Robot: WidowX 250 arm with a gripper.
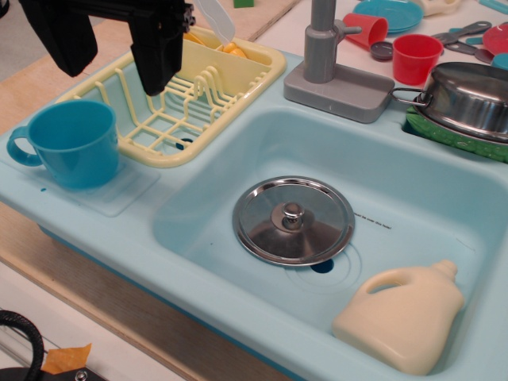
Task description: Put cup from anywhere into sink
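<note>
The cup (71,143), a bright blue mug with a loop handle on its left, stands upright on the flat drainboard at the left of the sink unit. The sink (198,210) is a pale aqua basin to the cup's right, with a grey faucet (321,40) behind it. My black gripper (107,55) hangs at the top left, above the yellow dish rack and up behind the cup, apart from it. Its two fingers are spread wide and hold nothing.
A steel pot lid (294,220) lies in the basin, partly covering the drain hole (322,266), and a cream bottle (405,317) lies at the front right. The yellow dish rack (182,111) is behind the cup. Red cups (417,57) and a steel pot (468,99) are at the back right.
</note>
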